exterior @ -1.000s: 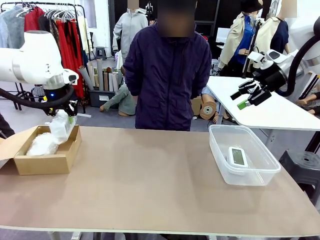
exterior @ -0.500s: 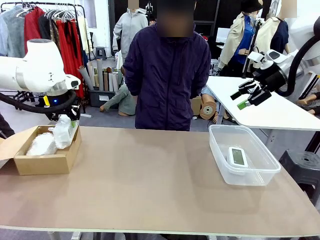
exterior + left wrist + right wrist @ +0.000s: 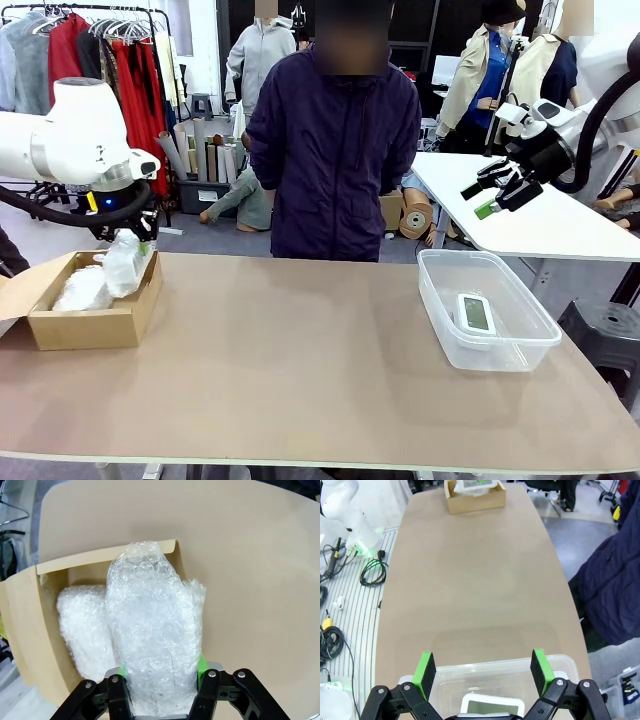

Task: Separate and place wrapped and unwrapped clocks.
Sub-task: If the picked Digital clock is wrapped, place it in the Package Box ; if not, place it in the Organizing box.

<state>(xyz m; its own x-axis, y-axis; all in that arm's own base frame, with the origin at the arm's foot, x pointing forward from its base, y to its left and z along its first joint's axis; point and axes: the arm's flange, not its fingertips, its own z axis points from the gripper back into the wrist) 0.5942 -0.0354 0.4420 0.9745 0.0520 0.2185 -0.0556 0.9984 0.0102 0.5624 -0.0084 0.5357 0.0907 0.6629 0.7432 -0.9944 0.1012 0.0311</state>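
Note:
My left gripper point(image 3: 127, 236) is shut on a wrapped clock point(image 3: 124, 262), a lumpy bundle in whitish bubble wrap, and holds it partly inside the brown cardboard box point(image 3: 90, 325) at the table's left. In the left wrist view the held wrapped clock point(image 3: 155, 630) rises between the green pads point(image 3: 201, 663), and a second wrapped bundle point(image 3: 85, 627) lies in the box point(image 3: 22, 625) beside it. That second bundle point(image 3: 82, 288) rests on the box floor. The bare white clock point(image 3: 475, 312) lies in the clear tub point(image 3: 500, 355) at the right. My right gripper point(image 3: 492, 193) hangs open high above the tub, its pads point(image 3: 425, 672) apart over the clock point(image 3: 487, 707).
A person in a dark jacket point(image 3: 335, 150) stands at the table's far edge, hands out of sight. The wide brown tabletop point(image 3: 300, 370) lies bare between box and tub. A white table point(image 3: 530, 215) stands behind at the right.
My left gripper has lowered the wrapped clock further into the box and shifted slightly. The right arm has not moved.

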